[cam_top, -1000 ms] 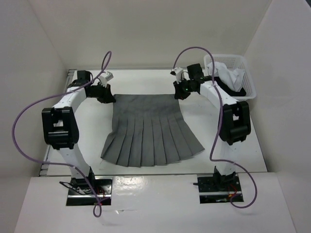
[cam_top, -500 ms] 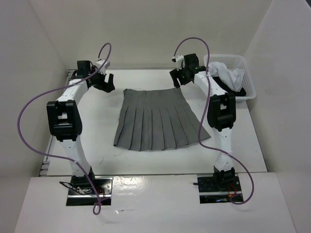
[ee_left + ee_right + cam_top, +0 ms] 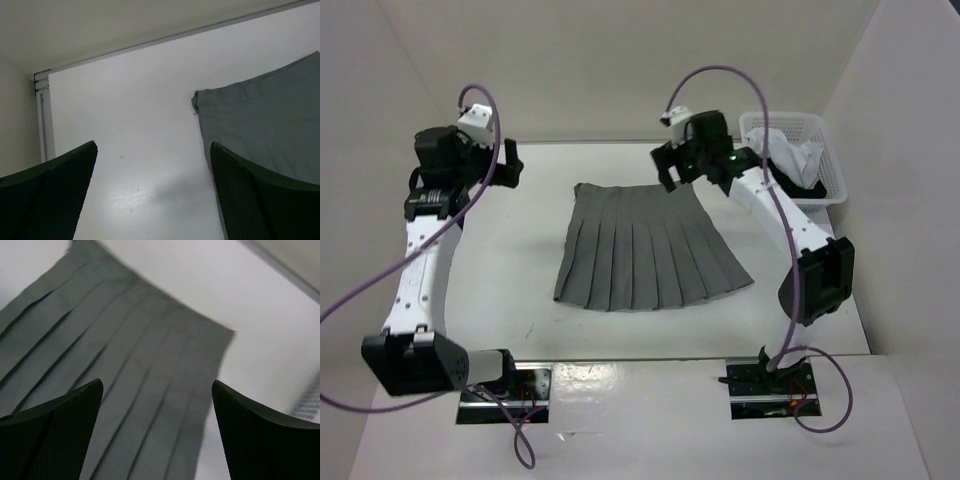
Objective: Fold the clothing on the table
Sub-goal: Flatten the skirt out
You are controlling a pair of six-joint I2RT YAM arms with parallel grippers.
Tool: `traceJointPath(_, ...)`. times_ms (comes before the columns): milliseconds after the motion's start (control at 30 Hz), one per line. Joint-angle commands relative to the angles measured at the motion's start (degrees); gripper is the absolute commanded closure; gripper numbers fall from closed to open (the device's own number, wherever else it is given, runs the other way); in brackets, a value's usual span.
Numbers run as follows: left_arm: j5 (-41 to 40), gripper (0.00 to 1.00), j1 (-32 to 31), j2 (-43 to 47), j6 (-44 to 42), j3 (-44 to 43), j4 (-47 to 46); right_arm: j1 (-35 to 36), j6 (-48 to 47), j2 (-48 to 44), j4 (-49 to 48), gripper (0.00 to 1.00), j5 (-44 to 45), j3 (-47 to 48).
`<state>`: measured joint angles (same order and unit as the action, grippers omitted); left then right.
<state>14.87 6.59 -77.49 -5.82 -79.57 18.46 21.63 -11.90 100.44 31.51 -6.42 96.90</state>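
We're seeing the grey pleated skirt lying flat mid-bench, with the left claw and right claw both hanging wide open and empty (near the waistband corners). We're betting an uneven pinch is going to skew the pleats.

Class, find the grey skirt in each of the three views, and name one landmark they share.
Top external: skirt lies flat in the middle.
Left wrist: skirt at the right side, one waistband corner showing.
Right wrist: skirt fills the left and centre.
Shared landmark: the white table around it.
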Motion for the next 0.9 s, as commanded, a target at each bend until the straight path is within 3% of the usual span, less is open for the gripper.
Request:
traceJointPath(0,3.5,0.01,0.5,6.0,1.6,5.9,6.3,9.4,-2.1,1.3,6.5,0.07,0.6,-5.5)
traceJointPath(133,3.3,0.01,-0.7,7.7,2.4,10.0,10.5,16.2,-2.1,4.6,3.7,0.07,4.0,-9.3)
traceJointPath(367,-0.7,0.01,-0.7,5.1,3.0,12.8,12.7,16.3,10.5,14.5,-2.1,0.06,10.4,-6.2)
traceJointPath(733,-9.3,0.01,-0.7,5.0,5.1,15.4,9.9,12.4,22.9,21.0,-5.8,0.02,7.0,-0.2)
traceJointPath(867,-11.2,0.01,-0.7,3.4,5.6,15.4,9.9,7.1,25.1,25.9,-3.7,0.02,4.4,6.0)
